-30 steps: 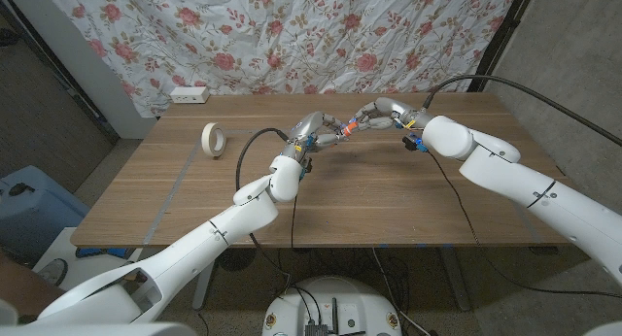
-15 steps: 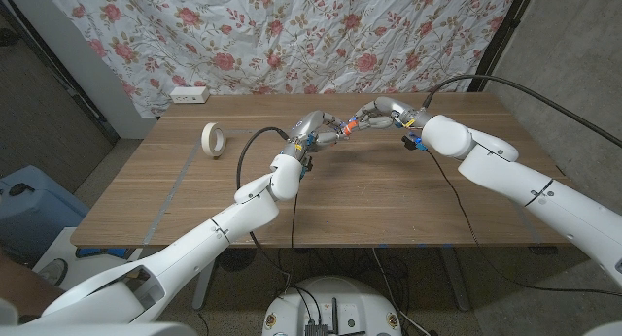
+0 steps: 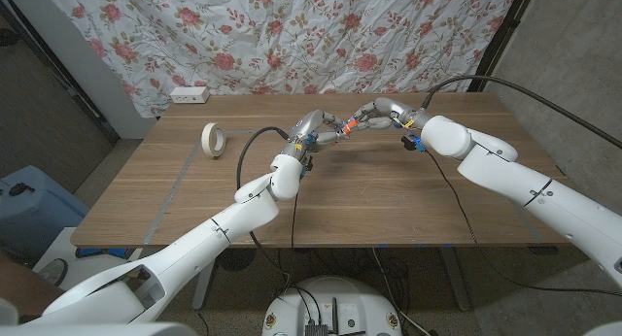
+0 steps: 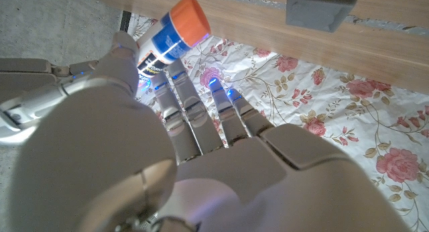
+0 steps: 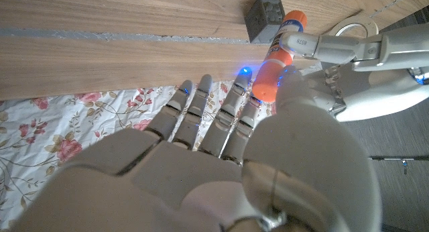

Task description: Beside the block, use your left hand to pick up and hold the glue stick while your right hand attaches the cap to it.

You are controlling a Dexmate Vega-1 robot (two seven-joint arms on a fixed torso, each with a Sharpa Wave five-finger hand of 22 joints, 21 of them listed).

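Both robot hands meet above the far middle of the table (image 3: 408,195), near the grey block (image 5: 261,18). The left robot hand (image 3: 313,130) grips the glue stick (image 4: 169,39) between thumb and fingers, its orange end pointing toward the right robot hand (image 3: 374,114). That hand pinches the orange cap (image 5: 268,83) against the stick's end in the right wrist view. The capping step looks under way; whether the cap is fully seated cannot be told. Next, the right hand likely needs to let go of the cap while the left holds firm.
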